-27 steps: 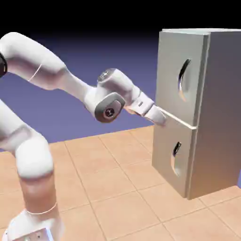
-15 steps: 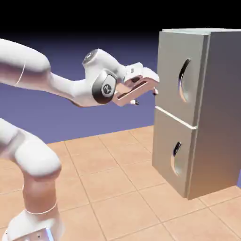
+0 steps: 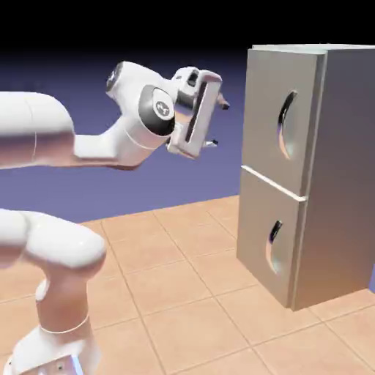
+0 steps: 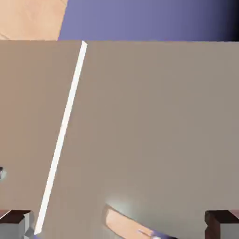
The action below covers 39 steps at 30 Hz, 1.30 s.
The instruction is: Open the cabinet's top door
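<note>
Cabinet (image 3: pixel 307 172): a tall grey metallic box standing upright on the tan tiled floor (image 3: pixel 183 293), at the right side of the exterior view, with its front face turned toward the arm. Two doors are stacked on that face. Top door (image 3: pixel 282 117): the larger upper panel, flush with the cabinet front and shut, with a dark curved handle (image 3: pixel 284 121) set over an oval recess. Lower door (image 3: pixel 269 245): shorter, also shut, with a smaller curved handle.

Gripper (image 3: pixel 217 124): carried on the white arm (image 3: pixel 88 143), level with the top door and to the left of it, apart from the cabinet with backdrop showing between them. Its fingers point toward the door face. The jaws are spread wide, with nothing between them.

Hand view: grey door panels fill most of the frame. A pale seam (image 4: pixel 60 135) between the two doors runs diagonally down the left side. Part of the top door's curved handle shows at the bottom edge, between the two fingertips (image 4: pixel 14 221), without touching either.
</note>
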{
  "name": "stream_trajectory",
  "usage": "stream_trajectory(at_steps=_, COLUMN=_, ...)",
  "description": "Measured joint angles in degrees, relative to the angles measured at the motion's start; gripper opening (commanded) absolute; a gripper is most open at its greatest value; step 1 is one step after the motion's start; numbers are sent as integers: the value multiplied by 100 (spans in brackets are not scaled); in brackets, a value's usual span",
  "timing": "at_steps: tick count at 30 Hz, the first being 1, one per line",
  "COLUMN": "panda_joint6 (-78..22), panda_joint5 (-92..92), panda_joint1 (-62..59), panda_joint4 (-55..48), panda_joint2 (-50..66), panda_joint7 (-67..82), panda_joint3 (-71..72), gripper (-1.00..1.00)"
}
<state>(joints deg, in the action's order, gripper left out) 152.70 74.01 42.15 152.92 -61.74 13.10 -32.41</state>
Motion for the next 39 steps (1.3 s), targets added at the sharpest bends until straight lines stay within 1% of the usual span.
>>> stream_trajectory(at_steps=27, panda_joint6=-1937, panda_joint5=6729, panda_joint1=3770, panda_joint4=-735, panda_joint2=-2644, panda_joint7=5051, panda_joint3=-2946, gripper=0)
stream_trajectory(at_steps=29, panda_joint6=-1968, panda_joint5=6836, panda_joint1=3830, panda_joint4=-746, panda_joint2=-2686, panda_joint7=5131, panda_joint3=-2993, gripper=0)
stream_trajectory(at_steps=32, panda_joint6=-1919, panda_joint5=7088, panda_joint1=4406, panda_joint4=-1361, panda_joint2=-2550, panda_joint7=5126, panda_joint3=-3231, gripper=0)
stream_trajectory(at_steps=33, panda_joint6=-1903, panda_joint5=7172, panda_joint1=4596, panda_joint4=-1564, panda_joint2=-2505, panda_joint7=5125, panda_joint3=-3310, gripper=-100)
stream_trajectory(at_steps=35, panda_joint6=-1903, panda_joint5=7172, panda_joint1=4596, panda_joint4=-1564, panda_joint2=-2505, panda_joint7=5125, panda_joint3=-3310, gripper=-100)
stream_trajectory(at_steps=39, panda_joint6=-2905, panda_joint5=7234, panda_joint1=4350, panda_joint4=-939, panda_joint2=-2370, panda_joint7=4657, panda_joint3=-2994, gripper=-100)
